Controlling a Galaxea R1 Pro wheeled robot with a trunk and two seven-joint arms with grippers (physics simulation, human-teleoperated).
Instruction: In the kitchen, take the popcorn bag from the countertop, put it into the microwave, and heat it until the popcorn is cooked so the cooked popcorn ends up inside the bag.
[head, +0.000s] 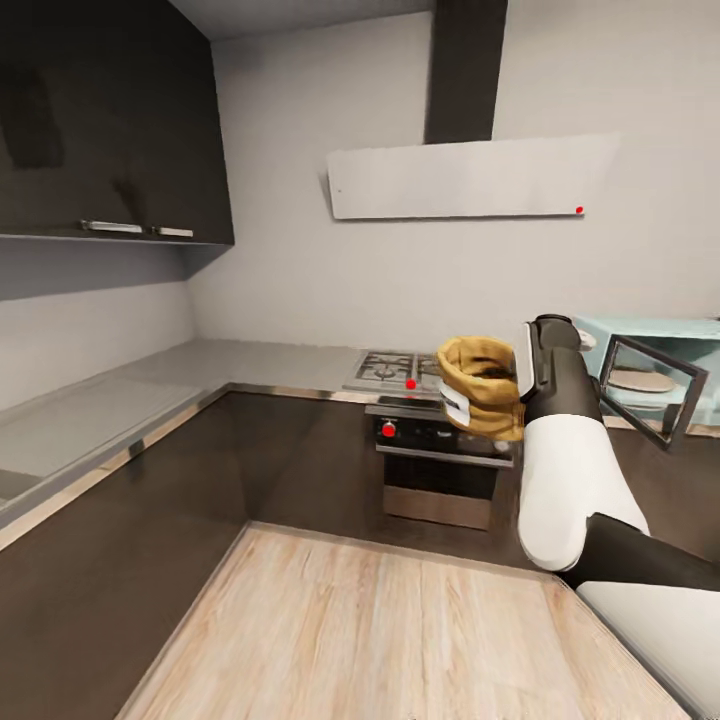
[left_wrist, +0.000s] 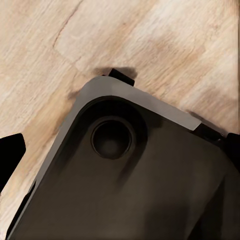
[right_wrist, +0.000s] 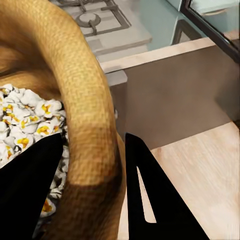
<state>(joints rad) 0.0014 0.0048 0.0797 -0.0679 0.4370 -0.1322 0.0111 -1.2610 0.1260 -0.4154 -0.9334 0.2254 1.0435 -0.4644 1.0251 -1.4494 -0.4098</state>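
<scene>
Tan-orange and open at the top, the popcorn bag (head: 482, 385) hangs in the air in front of the gas hob (head: 395, 371), its rim pinched between the two black fingers (right_wrist: 150, 200) of the right gripper (head: 470, 398). White and yellow popped kernels (right_wrist: 30, 125) fill it. The mint-blue microwave (head: 660, 375) sits to the right on the grey countertop (head: 150, 385), door (head: 650, 390) swung open. The left gripper's finger state cannot be told; its wrist camera faces a dark robot part (left_wrist: 135, 185) over wood floor (left_wrist: 60, 55).

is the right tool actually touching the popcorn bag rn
Touching. In the right wrist view the right tool has its two dark fingers on either side of the popcorn bag rim, pinching it; the head view shows the bag held up at the arm's end.
</scene>
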